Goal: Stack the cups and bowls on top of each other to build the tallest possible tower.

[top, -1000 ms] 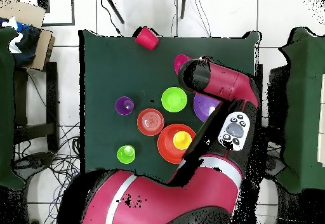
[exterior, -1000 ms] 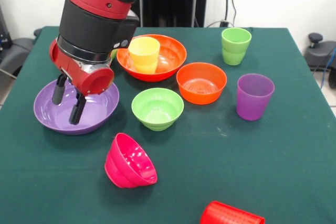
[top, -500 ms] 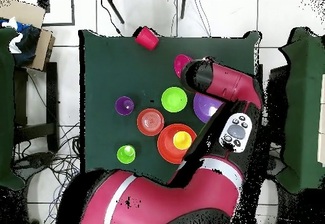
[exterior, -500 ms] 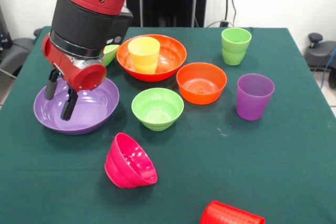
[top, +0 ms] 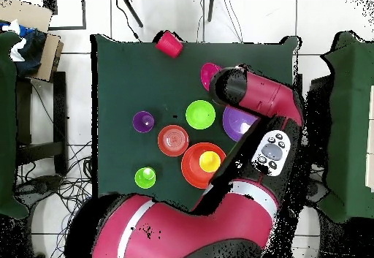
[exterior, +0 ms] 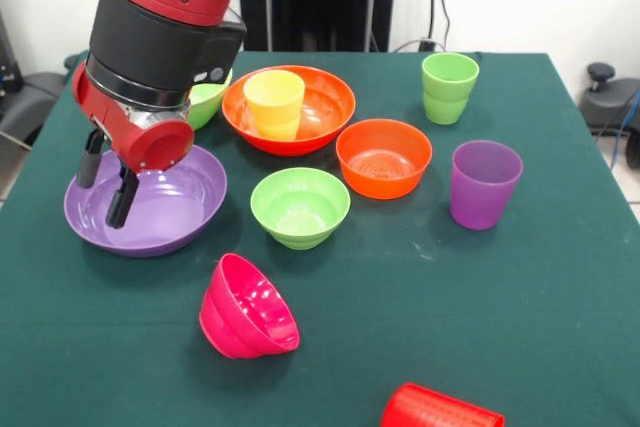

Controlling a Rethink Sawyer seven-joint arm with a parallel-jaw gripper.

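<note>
barely begun: only the yellow cup (exterior: pixel 274 103) sits in the big orange bowl (exterior: pixel 322 119), while the gripper (exterior: pixel 104 187), fingers spread and empty, hangs above the purple bowl (exterior: pixel 170 215) at left.

Glossy plastic bowls (exterior: pixel 384 157), matt cloth table cover (exterior: pixel 520 287)

A cup (exterior: pixel 274 103) stands inside the big bowl (exterior: pixel 320 117) at the back. Right of it sit a smaller bowl (exterior: pixel 384 158) and two upright cups (exterior: pixel 449 87), one nearer (exterior: pixel 484 184). The shallow bowl (exterior: pixel 175 212) lies left, below the fingers (exterior: pixel 120 197). A tipped bowl (exterior: pixel 247 309) and a fallen cup (exterior: pixel 440 409) lie nearest on the desk (exterior: pixel 420 297).
</note>
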